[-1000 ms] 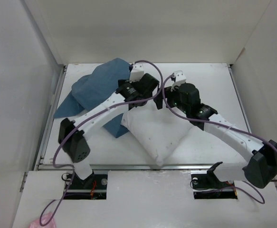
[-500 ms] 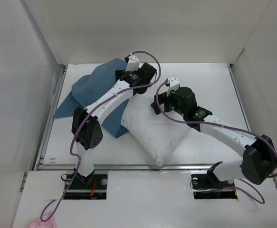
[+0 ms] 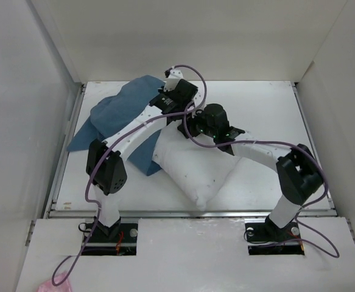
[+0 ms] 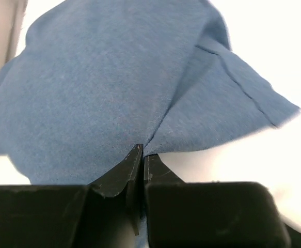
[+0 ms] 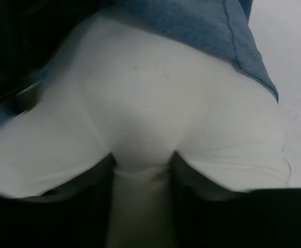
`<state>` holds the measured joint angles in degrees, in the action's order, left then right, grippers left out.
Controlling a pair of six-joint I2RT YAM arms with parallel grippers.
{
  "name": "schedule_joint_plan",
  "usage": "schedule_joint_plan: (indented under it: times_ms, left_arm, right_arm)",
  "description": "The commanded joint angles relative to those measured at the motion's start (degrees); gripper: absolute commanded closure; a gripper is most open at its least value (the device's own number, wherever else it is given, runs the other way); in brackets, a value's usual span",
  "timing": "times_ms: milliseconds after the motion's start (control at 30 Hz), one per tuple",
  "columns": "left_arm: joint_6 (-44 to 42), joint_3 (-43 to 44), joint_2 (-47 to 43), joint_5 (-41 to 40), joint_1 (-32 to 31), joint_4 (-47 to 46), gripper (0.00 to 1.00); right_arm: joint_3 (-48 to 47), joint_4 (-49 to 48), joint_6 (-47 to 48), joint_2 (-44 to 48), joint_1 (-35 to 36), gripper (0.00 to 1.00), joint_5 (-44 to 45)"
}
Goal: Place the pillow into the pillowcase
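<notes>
The pillow (image 3: 195, 170), plump, white and wrinkled, lies cornerwise in the middle of the counter (image 3: 268, 109). Its far corner is tucked under the hem of the limp blue pillowcase (image 3: 122, 112), heaped far-left. Both arms have swung in within the last second! The left pincer (image 4: 141, 154) has snapped together, pinching a fold of thin blue cloth. The right pincer (image 5: 142, 163) is squeezing a soft bulge of pillow. Both cloths gripped, so stuffing looks ready to start.

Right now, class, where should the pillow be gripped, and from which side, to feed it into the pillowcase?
I would grip the pillow at its far end, which the hem of the pillowcase overlaps. Come from the right side and pinch a fold: it is plump and soft, so cloth bunches up readily, as in the right gripper.
</notes>
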<state>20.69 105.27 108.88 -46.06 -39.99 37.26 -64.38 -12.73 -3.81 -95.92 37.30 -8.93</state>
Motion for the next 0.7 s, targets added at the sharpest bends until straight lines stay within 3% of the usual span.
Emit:
schedule_joint_plan:
  times_ms: [0,33,67,233,367,533,667]
  left_arm:
    - [-7.0,-3.6,-10.1,9.6,-2.5,-11.1,1.00]
    - [-7.6,-4.3,-11.2,12.5,-2.5,-12.1,1.00]
    - [-8.3,-5.1,-12.4,13.2,-3.2,-13.2,1.00]
    - [-11.0,-7.4,-18.0,19.9,-6.3,-17.1,1.00]
    - [-12.2,-7.5,-18.8,31.9,-8.7,-20.1,1.00]
    - [-9.8,-7.5,-18.1,35.2,-11.5,-20.1,1.00]
    - [-6.5,-11.9,-18.9,43.7,-15.2,-23.2,1.00]
  right_arm:
    - [-3.1,-6.6,-3.7,-5.9,1.7,0.65,-0.5]
    - [-3.1,-8.4,-6.4,-5.9,1.7,0.97,1.6]
    - [-2.3,-11.1,-8.4,-5.4,1.7,1.00,6.7]
    - [10.0,-33.8,-11.8,5.4,1.7,1.00,7.6]
    - [15.9,-46.0,-16.2,11.2,1.7,1.00,7.1]
    - [19.5,-54.3,-21.8,10.6,1.7,1.00,7.7]
    - [20.8,-65.1,-27.0,7.0,1.7,1.00,11.6]
